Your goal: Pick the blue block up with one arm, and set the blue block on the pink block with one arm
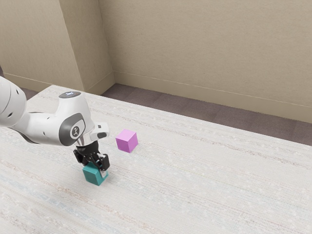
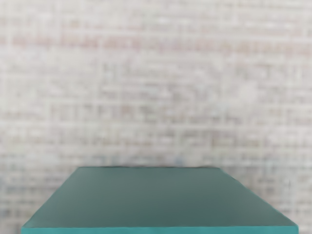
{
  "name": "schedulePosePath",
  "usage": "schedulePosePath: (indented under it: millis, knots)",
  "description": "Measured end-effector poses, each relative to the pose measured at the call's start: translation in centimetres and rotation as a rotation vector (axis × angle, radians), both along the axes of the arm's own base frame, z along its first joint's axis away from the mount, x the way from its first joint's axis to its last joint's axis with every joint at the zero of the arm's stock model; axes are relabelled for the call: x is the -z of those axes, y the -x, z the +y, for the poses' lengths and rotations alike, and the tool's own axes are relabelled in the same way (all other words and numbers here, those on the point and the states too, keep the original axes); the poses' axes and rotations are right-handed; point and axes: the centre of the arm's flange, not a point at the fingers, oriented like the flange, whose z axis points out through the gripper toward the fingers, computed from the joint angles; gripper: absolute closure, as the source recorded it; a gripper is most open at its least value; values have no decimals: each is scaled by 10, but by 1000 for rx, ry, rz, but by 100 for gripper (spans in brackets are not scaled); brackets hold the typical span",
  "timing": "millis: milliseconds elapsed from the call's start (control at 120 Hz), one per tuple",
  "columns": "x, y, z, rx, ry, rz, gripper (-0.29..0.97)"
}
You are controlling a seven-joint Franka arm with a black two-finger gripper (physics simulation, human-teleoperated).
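The blue block, teal in colour, rests on the table near the exterior view's lower left. My gripper is lowered right onto its top, and the black hand hides the block's upper edge. In the wrist view the blue block sits large and close just under my hand. The pink block stands on the table a short way behind the blue one and toward the exterior view's right, apart from it and from my gripper.
The pale woven tabletop stretches wide toward the exterior view's right and front. Its far edge runs diagonally before a dark floor strip and beige walls. My white arm comes in from the left.
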Motion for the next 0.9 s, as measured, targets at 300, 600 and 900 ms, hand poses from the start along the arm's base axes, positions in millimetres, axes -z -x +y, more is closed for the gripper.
schedulePosePath:
  millis: [300, 600, 900]
  knots:
    - [-9, -1, 0, 1, -6, -11, 32]
    - [-84, -45, 21, 6, -45, -82, 33]
    - [-99, -106, 19, 14, -39, 5, 32]
